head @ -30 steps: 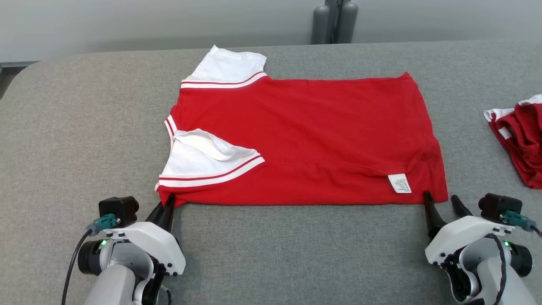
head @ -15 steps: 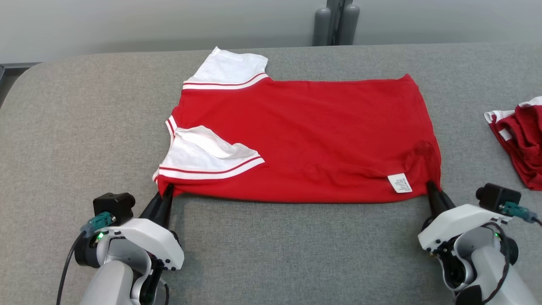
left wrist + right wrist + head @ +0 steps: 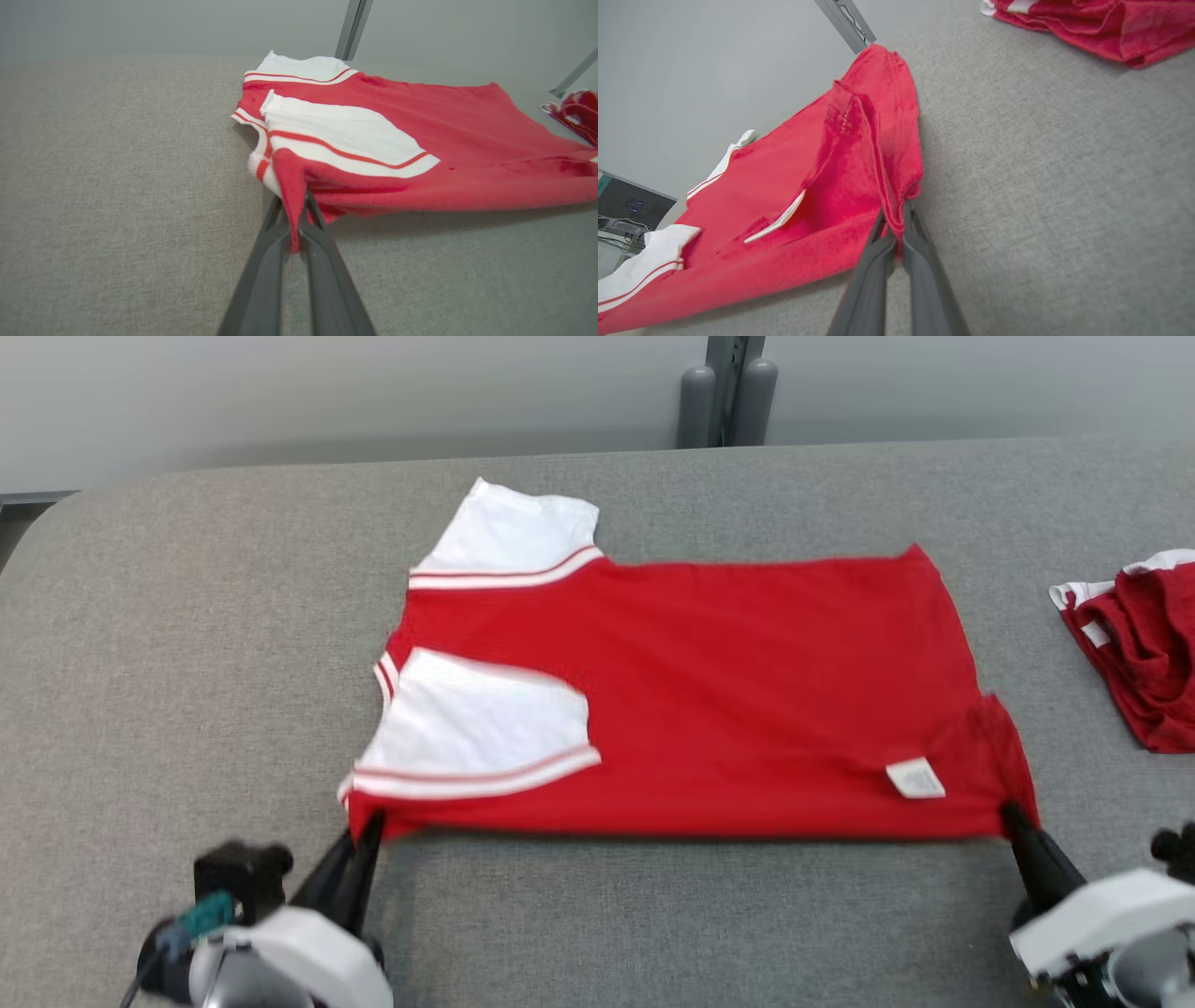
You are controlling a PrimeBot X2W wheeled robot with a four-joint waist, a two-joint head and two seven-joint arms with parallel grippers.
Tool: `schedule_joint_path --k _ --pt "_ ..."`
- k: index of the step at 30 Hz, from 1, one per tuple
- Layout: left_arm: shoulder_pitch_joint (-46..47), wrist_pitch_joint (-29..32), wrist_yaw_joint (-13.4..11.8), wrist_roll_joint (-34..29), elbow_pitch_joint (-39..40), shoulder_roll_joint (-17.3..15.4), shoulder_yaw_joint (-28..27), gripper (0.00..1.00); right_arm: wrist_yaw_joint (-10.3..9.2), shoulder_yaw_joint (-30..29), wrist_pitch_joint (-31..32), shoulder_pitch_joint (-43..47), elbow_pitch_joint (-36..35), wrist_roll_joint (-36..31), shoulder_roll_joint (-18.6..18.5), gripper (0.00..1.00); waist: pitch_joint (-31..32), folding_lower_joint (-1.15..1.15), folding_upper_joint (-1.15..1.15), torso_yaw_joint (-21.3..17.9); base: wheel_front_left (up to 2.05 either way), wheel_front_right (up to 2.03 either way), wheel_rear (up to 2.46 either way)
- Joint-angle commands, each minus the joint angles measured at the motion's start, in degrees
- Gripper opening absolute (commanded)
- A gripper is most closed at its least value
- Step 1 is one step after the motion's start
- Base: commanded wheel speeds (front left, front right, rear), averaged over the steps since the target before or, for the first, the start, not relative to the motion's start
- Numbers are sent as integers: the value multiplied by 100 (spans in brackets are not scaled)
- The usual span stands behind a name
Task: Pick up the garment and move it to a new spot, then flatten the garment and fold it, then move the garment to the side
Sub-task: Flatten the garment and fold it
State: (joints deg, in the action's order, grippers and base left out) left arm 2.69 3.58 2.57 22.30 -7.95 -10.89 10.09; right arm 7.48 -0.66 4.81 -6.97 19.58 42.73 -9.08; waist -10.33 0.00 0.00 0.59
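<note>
The red, white-sleeved cloth shirt [image 3: 747, 691] lies spread on the grey fabric table [image 3: 187, 663].
The left gripper [image 3: 294, 219] and right gripper [image 3: 894, 217] each clamp a near corner; shallow pinches could slip mid-fold, dropping one.

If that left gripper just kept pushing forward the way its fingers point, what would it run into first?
The red shirt itself: the left gripper is shut on its near corner, so it would bunch that cloth. Just beyond lies the folded-over white sleeve, though depth is unclear.

White wrist housings [image 3: 299, 957], dark tapered jaws, teal connector [image 3: 202, 913]
</note>
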Motion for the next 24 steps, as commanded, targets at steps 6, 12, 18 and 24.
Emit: schedule_joint_path --k 6,12,18,24 --pt "-1001 535 -287 119 1011 -173 -32 0 3 -413 295 844 -820 -68 119 0 -56 0 0 -26 0 0 0" --pt "-1360 791 -421 247 1247 -109 5 0 3 -652 561 1121 -1078 -266 383 27 -88 0 0 -59 0 0 0" --pt "-1403 991 -459 254 1161 -127 100 100 3 -859 674 1212 -1101 -470 506 100 -102 0 0 -110 0 0 0" --pt "-1338 1095 -538 149 1296 -365 -23 100 3 -1191 561 1159 -1275 -679 532 100 -139 0 0 -195 0 0 0"
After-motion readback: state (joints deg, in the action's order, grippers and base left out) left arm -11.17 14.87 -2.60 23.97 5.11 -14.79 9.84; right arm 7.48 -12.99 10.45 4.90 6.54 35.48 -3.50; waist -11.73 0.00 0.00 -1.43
